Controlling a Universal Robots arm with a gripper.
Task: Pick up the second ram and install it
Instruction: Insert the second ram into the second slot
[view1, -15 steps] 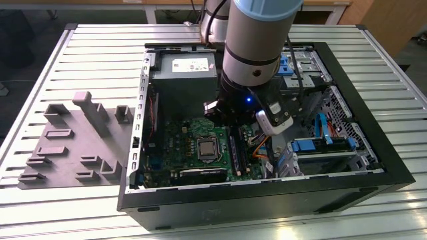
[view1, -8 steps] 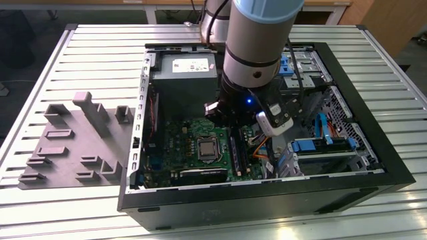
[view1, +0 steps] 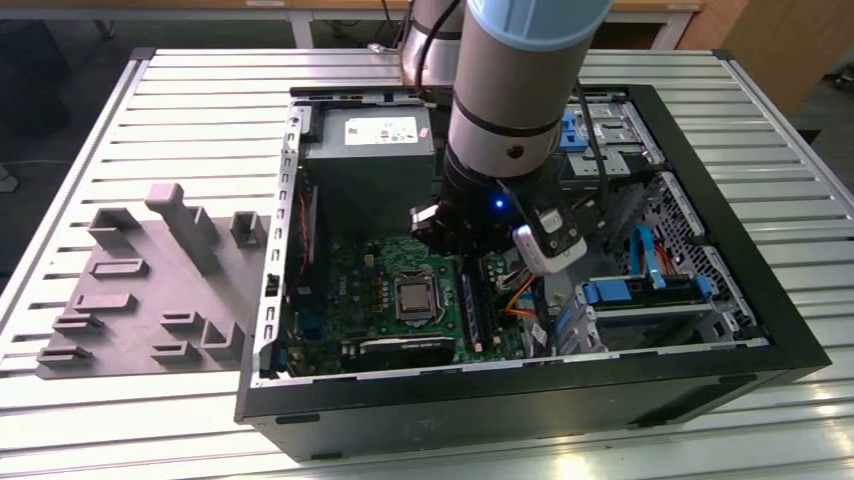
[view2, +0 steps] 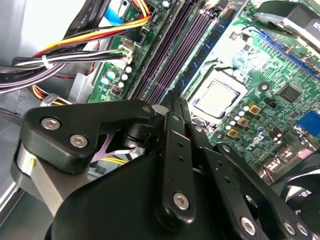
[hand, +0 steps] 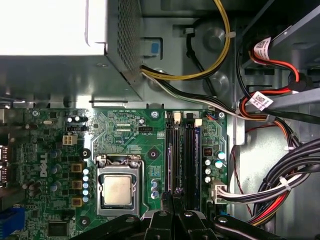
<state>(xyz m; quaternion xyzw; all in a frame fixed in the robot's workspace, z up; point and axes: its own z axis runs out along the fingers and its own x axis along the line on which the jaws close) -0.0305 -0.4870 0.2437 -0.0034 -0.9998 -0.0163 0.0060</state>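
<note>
**A:** Start wide. The slatted surface carries the open computer case, and the arm reaches straight down into it. What matters most?

**B:** Staying upright over the motherboard. Any lean would load one end of the stick first. The grey holder tray sits outside the case on the exterior view's left, well apart, and I see no stick in it.

**A:** And the memory slots?

**B:** They run between the processor socket and the cable bundle. Those cables are near, so the descent should stay clear of them.

**A:** Where is the second ram?

**B:** I take it to be the dark-blue edge standing in the slot nearest the processor. Whether it is fully seated I cannot tell.

**A:** The pincer?

**B:** Closed, tips together just above the slots, nothing visibly clamped. In my judgement, press evenly along the stick and watch both end latches.
</note>
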